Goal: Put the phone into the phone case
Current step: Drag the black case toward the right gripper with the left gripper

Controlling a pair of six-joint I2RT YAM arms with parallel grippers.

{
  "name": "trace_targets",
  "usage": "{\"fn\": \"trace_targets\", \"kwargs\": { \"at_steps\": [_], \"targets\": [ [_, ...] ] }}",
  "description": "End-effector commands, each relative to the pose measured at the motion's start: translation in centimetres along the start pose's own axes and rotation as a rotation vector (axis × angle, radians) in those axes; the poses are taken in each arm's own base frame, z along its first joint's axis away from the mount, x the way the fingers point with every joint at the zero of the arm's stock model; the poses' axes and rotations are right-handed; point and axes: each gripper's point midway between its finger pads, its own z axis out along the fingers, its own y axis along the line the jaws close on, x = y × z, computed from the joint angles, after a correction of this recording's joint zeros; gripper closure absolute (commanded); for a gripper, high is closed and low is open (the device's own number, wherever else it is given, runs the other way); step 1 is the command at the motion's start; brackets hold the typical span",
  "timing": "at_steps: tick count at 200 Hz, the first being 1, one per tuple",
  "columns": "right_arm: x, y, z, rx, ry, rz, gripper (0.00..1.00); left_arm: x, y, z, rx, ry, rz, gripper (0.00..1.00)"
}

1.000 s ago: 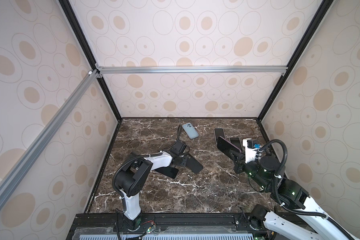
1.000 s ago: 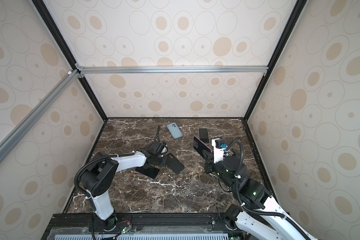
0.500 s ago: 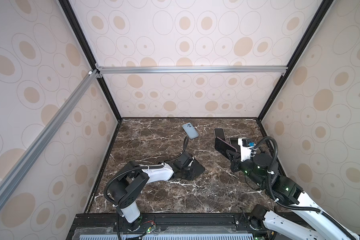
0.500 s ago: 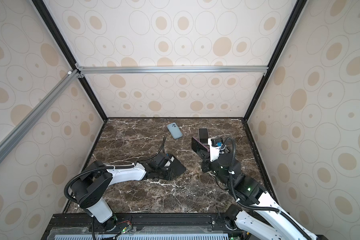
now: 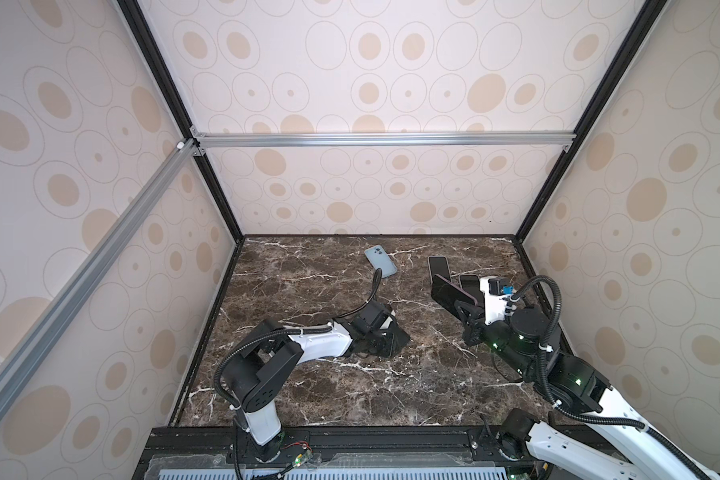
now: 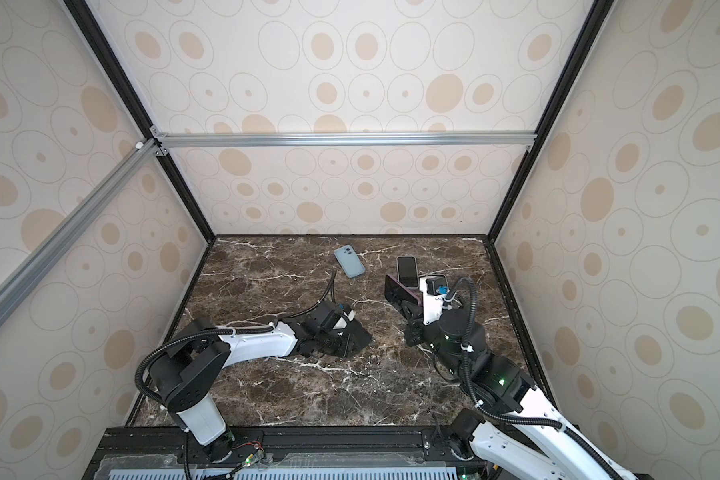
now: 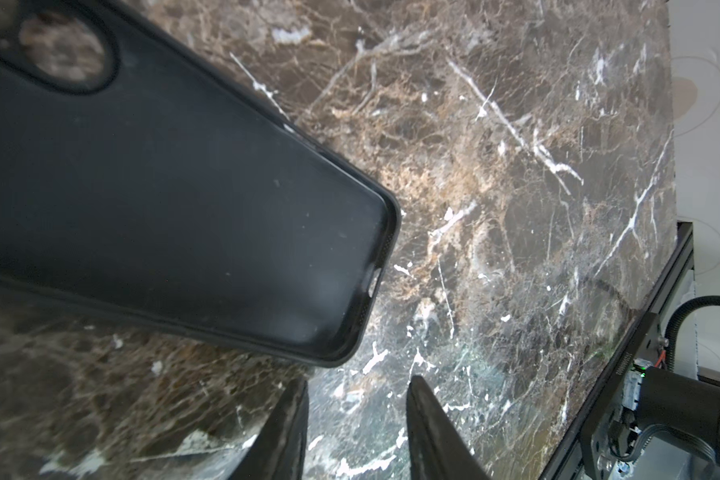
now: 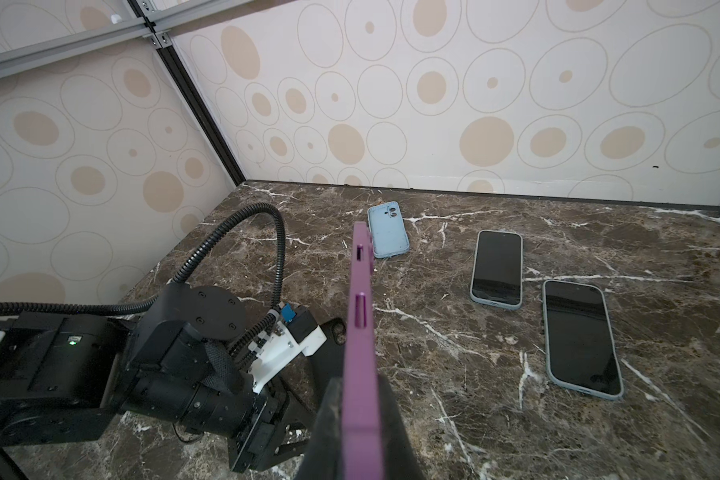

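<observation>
Dark brown marble tabletop (image 5: 350, 395) with white veins, boxed in by cream walls (image 5: 350, 83) printed with beige ovals. On the left in both top views, left end effector (image 7: 358, 386) low over the stone: fingers (image 7: 287, 415) parted, only bare tabletop between them, gripping nothing. Just beyond the fingertips, black phone case (image 7: 163, 199), hollow side up, camera cut-out at its far end, lying on the stone and clear of both fingers. On the right, right end effector (image 8: 358, 388) clamped tight on purple phone (image 8: 360, 291), lifted off the tabletop, edge-on to the wrist camera with side buttons showing; well apart from the black phone case. Toward the back wall, light-blue case (image 8: 388, 228) flat on the stone. To the right of that, rear dark-screened phone (image 5: 439, 266) face up, with second dark-screened phone (image 8: 582, 337) just beside it, also face up, partly hidden behind the right arm in both top views.
</observation>
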Motion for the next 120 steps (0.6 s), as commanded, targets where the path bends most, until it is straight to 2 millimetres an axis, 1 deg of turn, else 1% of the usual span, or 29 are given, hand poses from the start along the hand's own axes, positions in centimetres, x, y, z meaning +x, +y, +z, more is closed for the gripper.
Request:
{"fn": "trace_targets", "kwargs": {
  "at_steps": [1,19,45,70,100,120],
  "targets": [
    [-1.2,-0.1,-0.3,0.002,-0.055,0.026,1.0,-0.9,-1.1,-0.4,0.017,-0.02,0.003,0.6],
    [-1.1,0.0,-0.2,-0.003,-0.054,0.027,1.0,-0.7,-0.8,-0.5,0.005,-0.02,0.006,0.59],
    [-1.1,0.2,0.1,-0.006,-0.055,0.028,1.0,0.1,-0.1,-0.1,-0.013,-0.004,-0.003,0.59],
    [-1.1,0.2,0.2,-0.009,-0.053,0.026,1.0,0.4,0.3,0.3,-0.015,-0.002,-0.005,0.59],
    [-1.1,0.2,0.1,-0.008,-0.055,0.026,1.0,0.1,0.3,1.0,-0.01,0.003,-0.001,0.58],
    [-1.1,0.1,0.0,-0.004,-0.054,0.024,1.0,-0.4,-0.2,1.5,0.006,0.003,-0.001,0.58]
  ]
}}
